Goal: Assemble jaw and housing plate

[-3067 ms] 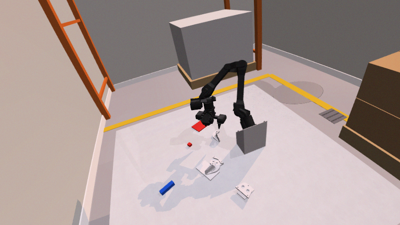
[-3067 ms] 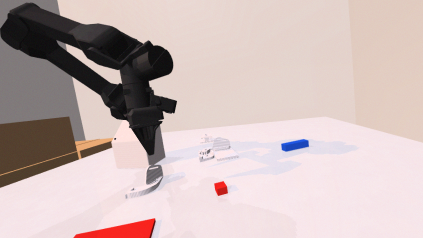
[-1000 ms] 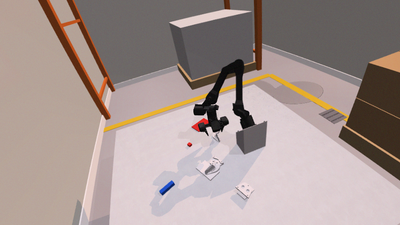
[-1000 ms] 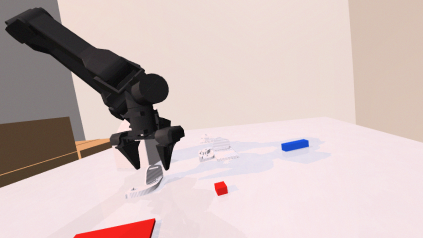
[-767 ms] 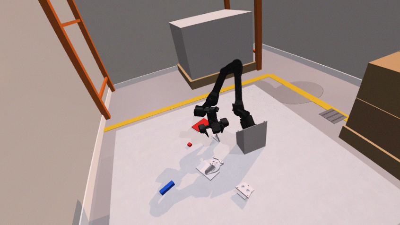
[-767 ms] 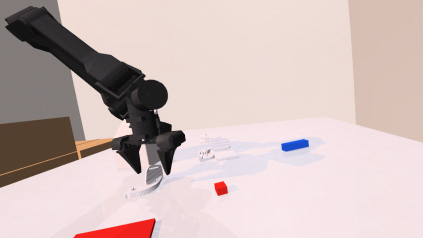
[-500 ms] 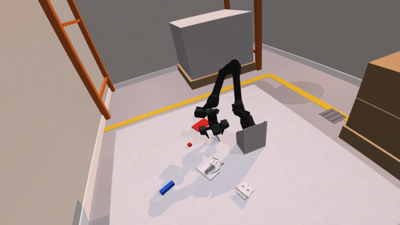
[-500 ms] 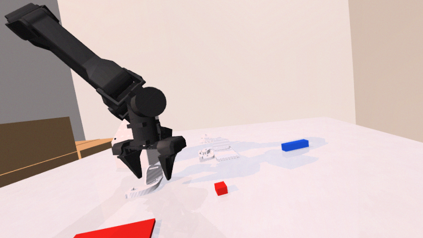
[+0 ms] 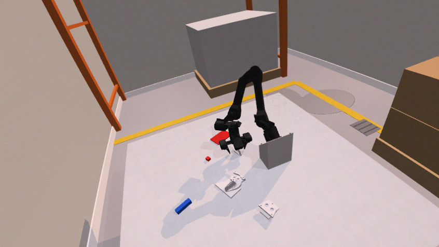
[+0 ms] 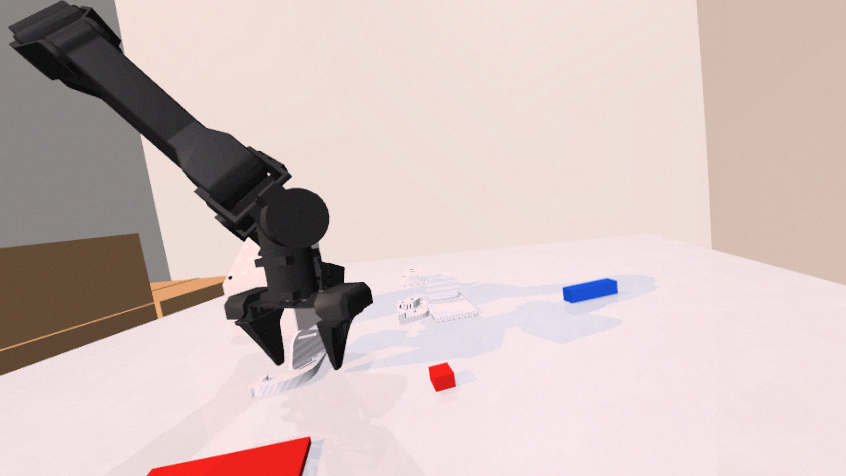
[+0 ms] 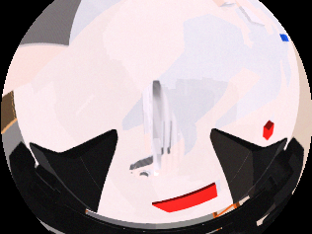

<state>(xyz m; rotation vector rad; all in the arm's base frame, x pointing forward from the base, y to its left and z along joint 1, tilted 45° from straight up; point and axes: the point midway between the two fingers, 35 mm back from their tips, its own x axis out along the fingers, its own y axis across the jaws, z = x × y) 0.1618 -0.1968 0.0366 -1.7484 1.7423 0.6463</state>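
Observation:
The loose white jaw lies on the table with its grey-shaded pad standing up. My gripper is open and empty, low above the loose jaw, its fingertips on either side of the raised pad in the wrist view. The white base plate lies farther out, with the other jaw on it. Its pins are too small to tell apart. The white housing plate, with two round holes, sits apart from the base, raised off the table.
A red flat plate and a small red cube lie near the gripper. A blue bar lies farther out. A grey box stands by the arm's base.

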